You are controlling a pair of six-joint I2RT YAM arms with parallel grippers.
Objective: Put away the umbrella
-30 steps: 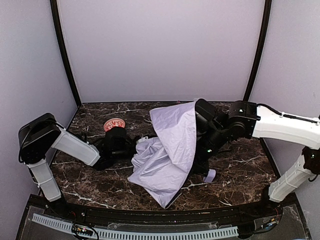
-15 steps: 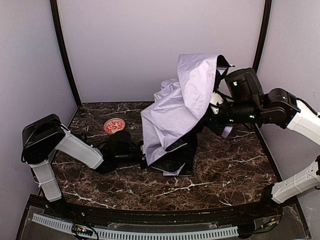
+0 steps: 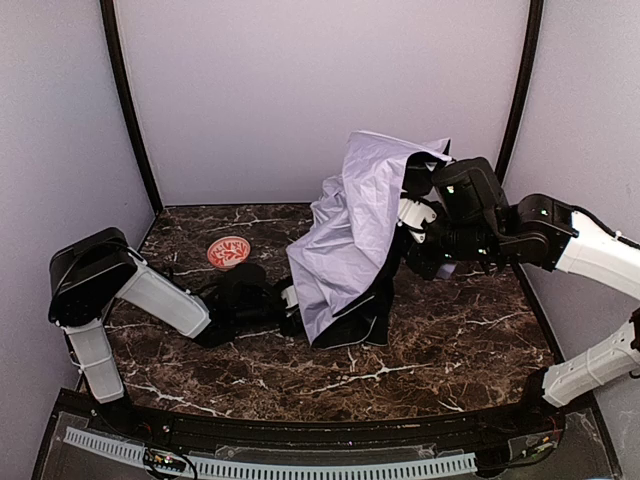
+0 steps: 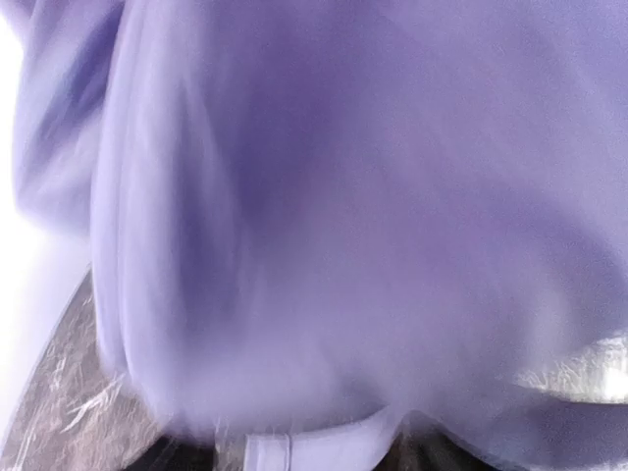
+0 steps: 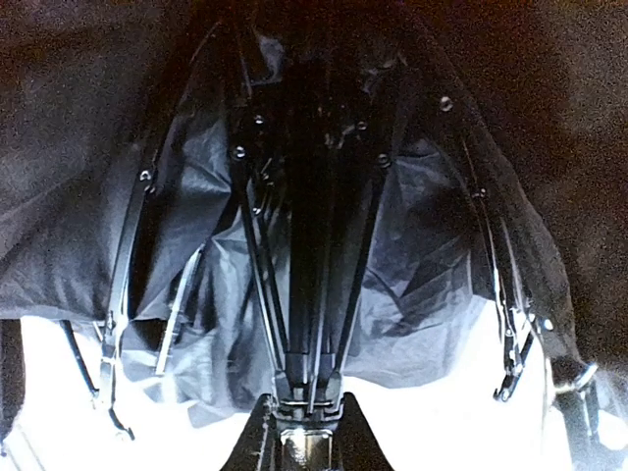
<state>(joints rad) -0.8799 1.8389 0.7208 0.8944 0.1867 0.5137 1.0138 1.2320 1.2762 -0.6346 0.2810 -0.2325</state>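
Note:
The umbrella [image 3: 355, 230] hangs half folded above the middle of the table, pale lavender fabric outside, black underside at its lower hem. My right gripper [image 3: 420, 218] holds it up from the right. In the right wrist view that gripper [image 5: 312, 432] is shut round the base of the black shaft, and the umbrella's ribs [image 5: 245, 226] fan away from it. My left gripper [image 3: 284, 300] hovers low over the table at the fabric's lower left edge, its fingers hidden. Blurred lavender fabric [image 4: 343, 196] fills the left wrist view.
A small red-patterned bowl [image 3: 229, 251] sits at the back left of the dark marble table [image 3: 450, 340], just behind my left arm. Plain walls close the back and both sides.
The right arm lifted the umbrella off the table, swung it up and right, then brought it a little lower. The left gripper stayed low and barely moved.

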